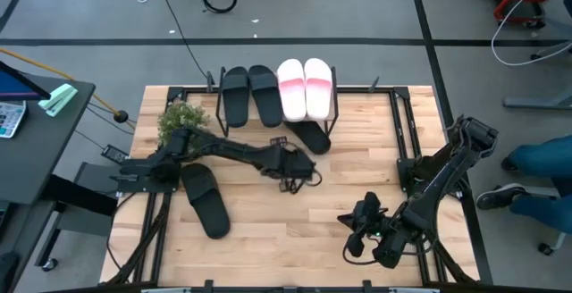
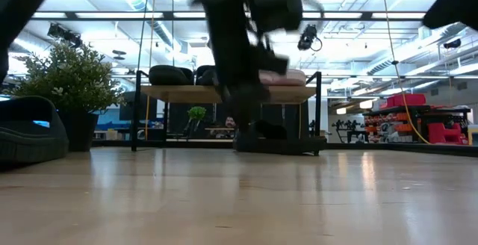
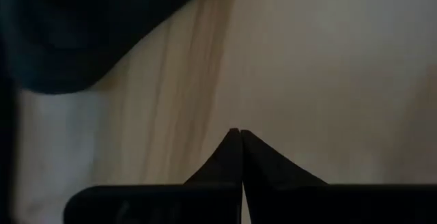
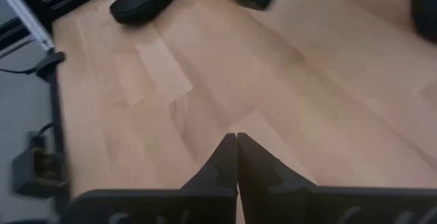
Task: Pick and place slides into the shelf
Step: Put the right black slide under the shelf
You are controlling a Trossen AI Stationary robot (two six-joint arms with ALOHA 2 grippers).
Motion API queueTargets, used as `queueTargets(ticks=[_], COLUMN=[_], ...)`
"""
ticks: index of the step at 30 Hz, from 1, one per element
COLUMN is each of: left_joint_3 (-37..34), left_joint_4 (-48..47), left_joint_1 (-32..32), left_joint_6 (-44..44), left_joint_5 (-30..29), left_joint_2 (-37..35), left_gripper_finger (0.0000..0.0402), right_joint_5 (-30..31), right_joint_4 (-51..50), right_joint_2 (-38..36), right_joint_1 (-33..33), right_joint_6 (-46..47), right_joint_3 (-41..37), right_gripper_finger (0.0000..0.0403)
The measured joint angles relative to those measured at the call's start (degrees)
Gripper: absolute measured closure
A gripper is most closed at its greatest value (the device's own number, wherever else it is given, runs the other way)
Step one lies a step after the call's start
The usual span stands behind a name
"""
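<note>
Dark left end effector (image 3: 239, 134) closed, empty; right end effector (image 4: 236, 138) likewise.

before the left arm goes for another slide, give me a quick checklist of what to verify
1. Left hand empty, fingers shut together: ok.
2. Right hand moving near the table's front right, shut, out of the way: ok.
3. Black slide on the table at front left, free to pick: ok.
4. Second black slide beside the shelf: not ok, not yet placed.
5. Free room on the shelf top next to the pink-and-white pair: cannot tell.
</note>
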Motion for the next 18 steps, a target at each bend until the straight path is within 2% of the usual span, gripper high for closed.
queueTargets(ticks=[6, 11, 14, 18], left_joint_3=[0.02, 0.02, 0.02, 0.02], left_joint_4=[-12.26, -19.40, -23.05, -26.48], left_joint_1=[-8.54, -15.97, -20.31, -26.75], left_joint_6=[-4.40, -8.09, -14.11, -24.20], left_joint_5=[-0.66, -0.48, -0.81, -0.62], left_joint_2=[-10.21, -18.85, -23.78, -29.02], left_gripper_finger=[0.0396, 0.0389, 0.0394, 0.0398], right_joint_5=[4.03, 3.84, 1.59, -4.77], right_joint_4=[3.76, 3.33, 2.48, 1.65], right_joint_2=[6.32, 9.51, 9.49, 8.60], right_joint_1=[-4.29, -10.48, -14.95, -21.60], right_joint_6=[-8.40, -29.43, -37.43, -45.51], right_joint_3=[0.00, 0.00, 0.00, 0.01], right_gripper_finger=[0.0398, 0.0386, 0.0374, 0.0347])
